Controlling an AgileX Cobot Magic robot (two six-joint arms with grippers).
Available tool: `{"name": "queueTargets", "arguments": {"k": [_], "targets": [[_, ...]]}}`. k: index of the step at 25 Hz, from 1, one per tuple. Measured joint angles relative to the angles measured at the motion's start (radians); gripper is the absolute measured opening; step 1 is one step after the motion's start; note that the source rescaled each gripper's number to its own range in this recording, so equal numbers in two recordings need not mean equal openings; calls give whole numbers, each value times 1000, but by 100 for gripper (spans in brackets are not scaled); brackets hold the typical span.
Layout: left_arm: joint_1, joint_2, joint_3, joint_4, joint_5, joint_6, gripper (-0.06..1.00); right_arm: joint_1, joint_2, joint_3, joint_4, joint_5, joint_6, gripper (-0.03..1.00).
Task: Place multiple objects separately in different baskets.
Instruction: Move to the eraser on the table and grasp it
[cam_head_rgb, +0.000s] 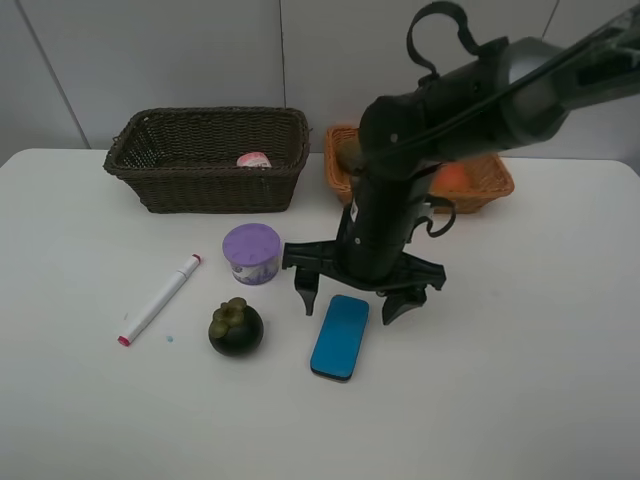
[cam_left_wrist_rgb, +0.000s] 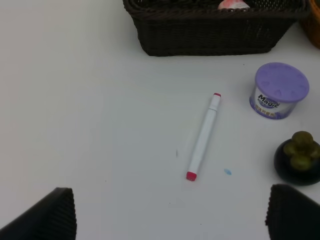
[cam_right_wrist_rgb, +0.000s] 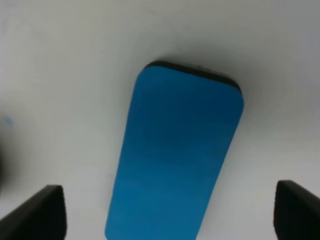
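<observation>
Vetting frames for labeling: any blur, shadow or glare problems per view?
Exterior high: even light, no glare, marker and block crisp, soft shadow under the right gripper. Left wrist: marker and tub sharp, tub label readable; left gripper tips dark and blurred. Right wrist: block soft, out of focus, dark shadow along one short edge.

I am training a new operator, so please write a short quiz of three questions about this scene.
1. True or false: the right hand is shut on the blue block.
2. How many loose objects lie on the table?
3. The pink bottle lies: A on the table; B in the dark basket; C in the right hand.

Key: 1 false, the hand is open above the block; 2 four; 3 B.
</observation>
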Motion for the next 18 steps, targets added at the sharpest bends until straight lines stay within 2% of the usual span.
{"name": "queueTargets", "arguments": {"k": [9, 18], "targets": [[0, 0, 0, 0, 0, 0, 100, 23, 2, 3, 13, -59, 2, 100], [0, 0, 0, 0, 0, 0, 100, 23, 60, 3, 17, -53, 5, 100]]}}
